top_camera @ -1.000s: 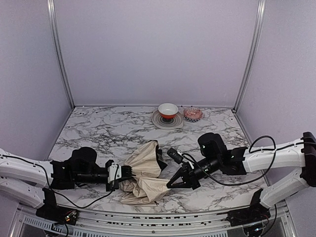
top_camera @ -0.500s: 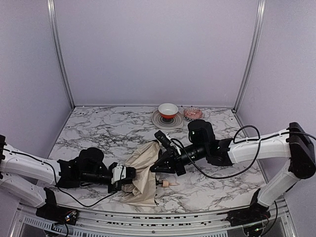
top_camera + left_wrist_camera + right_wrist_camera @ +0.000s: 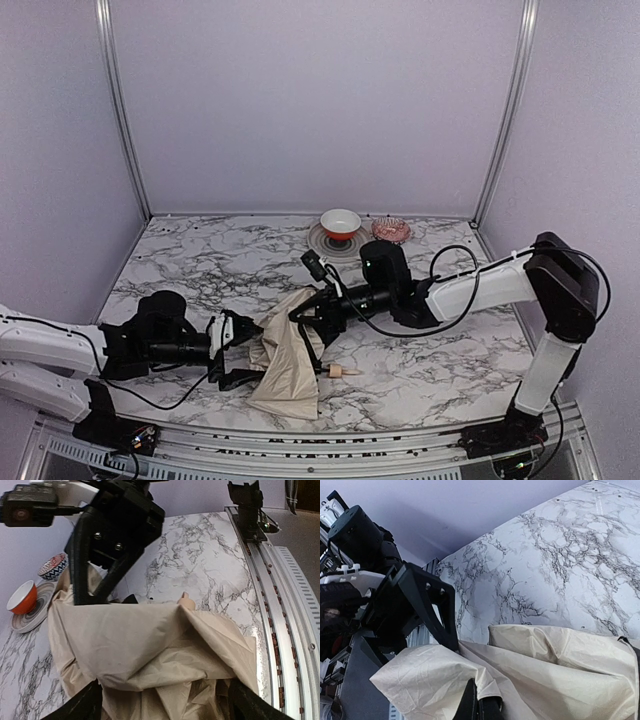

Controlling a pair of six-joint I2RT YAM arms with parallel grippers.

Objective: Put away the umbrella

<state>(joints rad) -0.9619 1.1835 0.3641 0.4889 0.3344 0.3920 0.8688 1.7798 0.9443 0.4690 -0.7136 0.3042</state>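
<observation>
Top external view: folding umbrella of wrinkled cream-beige fabric [image 3: 285, 362] is seen crumpled on white marble table [image 3: 190, 270]. Left gripper [image 3: 232, 348] is spread wide beside it; right gripper [image 3: 302, 318] is clenched against it.

Red-and-white round bowl [image 3: 341, 221] sits on a ridged grey plate [image 3: 322, 243] on the white marble tabletop [image 3: 200, 265]; a small patterned bowl [image 3: 391, 232] stands just beside, perhaps touching.

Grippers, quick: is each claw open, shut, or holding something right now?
Left gripper: open, fingers either side of the umbrella fabric, not clamping it.
Right gripper: shut, tips buried in the fabric; whether it pinches any cannot be told.
</observation>
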